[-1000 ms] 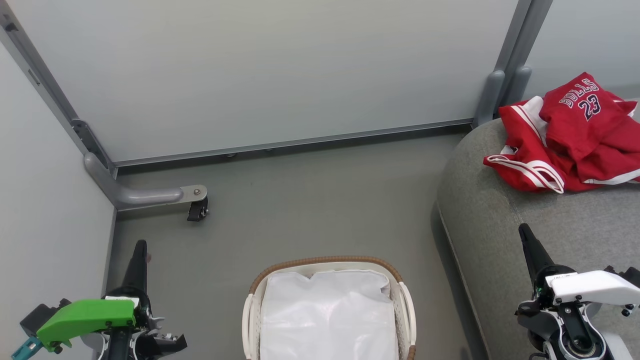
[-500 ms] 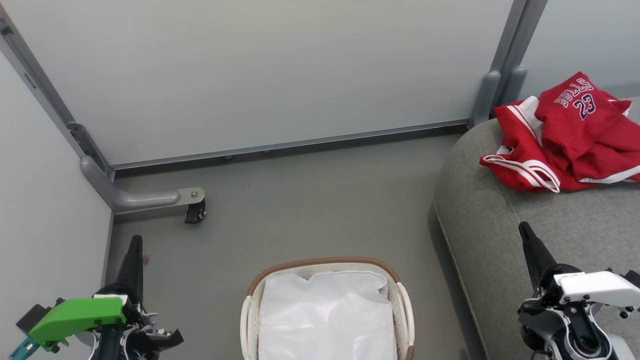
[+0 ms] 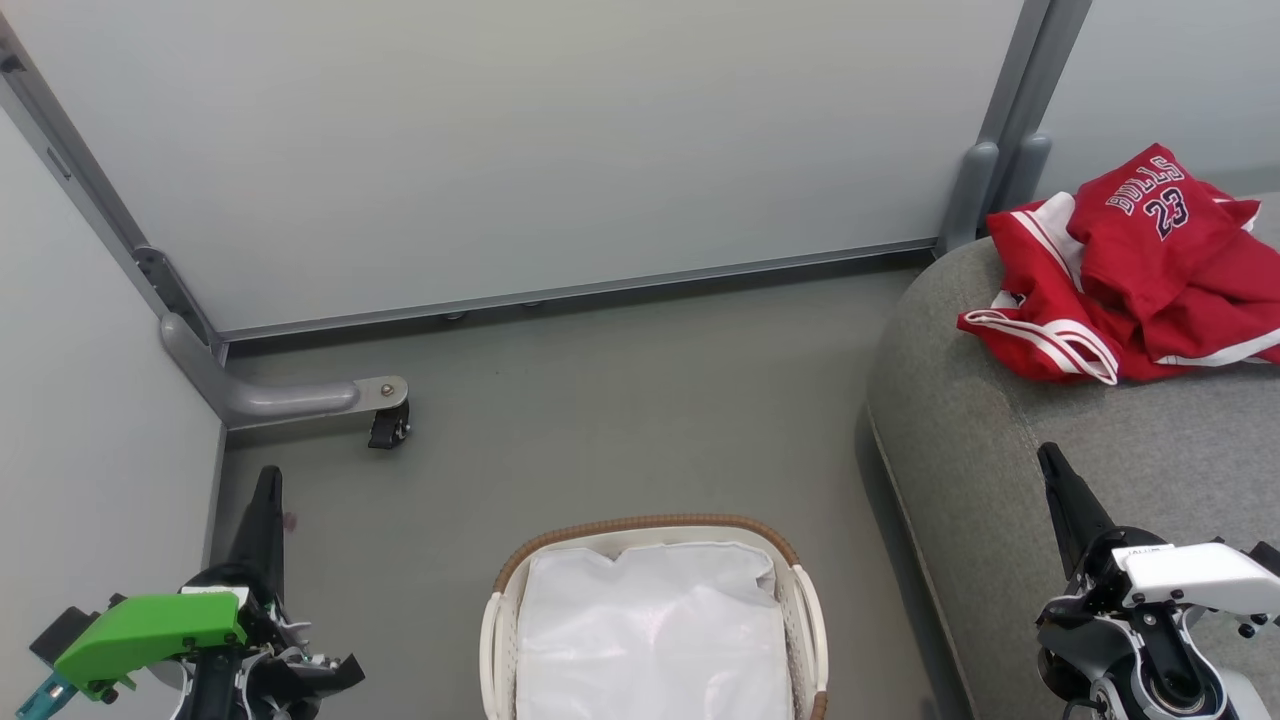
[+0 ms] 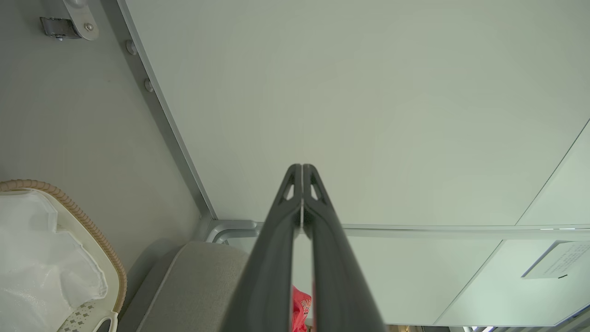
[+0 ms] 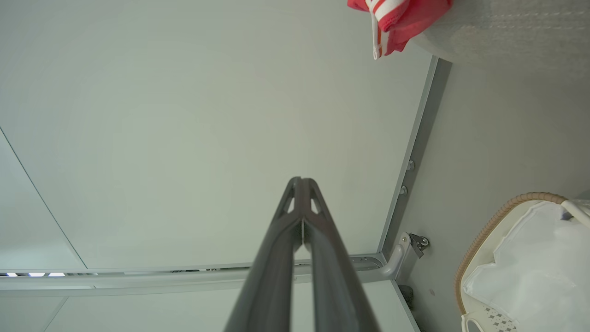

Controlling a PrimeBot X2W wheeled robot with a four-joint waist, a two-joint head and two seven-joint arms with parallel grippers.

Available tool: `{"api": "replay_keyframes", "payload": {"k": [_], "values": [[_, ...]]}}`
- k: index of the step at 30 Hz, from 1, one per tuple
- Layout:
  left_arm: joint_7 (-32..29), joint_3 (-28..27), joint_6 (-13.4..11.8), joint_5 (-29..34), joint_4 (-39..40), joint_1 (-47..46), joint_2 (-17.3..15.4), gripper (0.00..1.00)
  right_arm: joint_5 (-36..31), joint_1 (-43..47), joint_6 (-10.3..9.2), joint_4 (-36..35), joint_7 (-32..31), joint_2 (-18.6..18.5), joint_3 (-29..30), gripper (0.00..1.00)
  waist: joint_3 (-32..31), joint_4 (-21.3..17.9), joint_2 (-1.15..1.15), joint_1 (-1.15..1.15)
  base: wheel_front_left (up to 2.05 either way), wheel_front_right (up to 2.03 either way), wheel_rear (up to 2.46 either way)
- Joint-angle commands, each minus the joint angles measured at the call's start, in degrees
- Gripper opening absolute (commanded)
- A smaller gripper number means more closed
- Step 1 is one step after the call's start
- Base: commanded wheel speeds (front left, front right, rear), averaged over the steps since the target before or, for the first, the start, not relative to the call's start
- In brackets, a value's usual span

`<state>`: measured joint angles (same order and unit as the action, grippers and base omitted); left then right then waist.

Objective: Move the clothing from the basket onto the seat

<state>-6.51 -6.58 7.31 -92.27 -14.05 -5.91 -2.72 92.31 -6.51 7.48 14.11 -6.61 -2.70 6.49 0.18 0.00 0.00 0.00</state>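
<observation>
The red and white clothing [image 3: 1130,275] lies in a heap on the grey seat [image 3: 1000,470] at the upper right, the "23" print facing up; a corner of the clothing [image 5: 396,20] shows in the right wrist view. The white basket [image 3: 800,585] with its brown woven rim stands on the floor at bottom centre, holding just its white liner [image 3: 650,640]. My left gripper [image 3: 267,478] is shut and empty at the lower left, left of the basket. Over the seat's front part, my right gripper [image 3: 1047,457] is shut and empty. Both sets of fingertips touch in the wrist views.
Pale partition panels [image 3: 520,140] close off the back and left. A grey metal foot with a castor [image 3: 385,425] juts onto the floor at the left. Bare grey floor [image 3: 620,410] lies between basket, panels and seat.
The head view has shifted slightly, so everything sits a little lower and to the left. Both grippers stay shut; the clothing has not moved on the seat.
</observation>
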Motion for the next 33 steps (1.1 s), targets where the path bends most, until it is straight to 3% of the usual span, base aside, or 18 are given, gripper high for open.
{"api": "replay_keyframes", "payload": {"k": [1,33], "values": [[-0.3,-0.2,0.3,-0.2,0.1,-0.6,-0.3,0.00,0.2,0.6,0.02,-0.2,-0.1,-0.3,0.1,0.00,0.0,0.0,0.00,0.00,0.00,0.00,0.00],[-0.3,-0.2,0.3,-0.2,0.1,-0.6,-0.3,0.00,0.2,0.6,0.02,-0.2,-0.1,-0.3,0.1,0.00,0.0,0.0,0.00,0.00,0.00,0.00,0.00]]}}
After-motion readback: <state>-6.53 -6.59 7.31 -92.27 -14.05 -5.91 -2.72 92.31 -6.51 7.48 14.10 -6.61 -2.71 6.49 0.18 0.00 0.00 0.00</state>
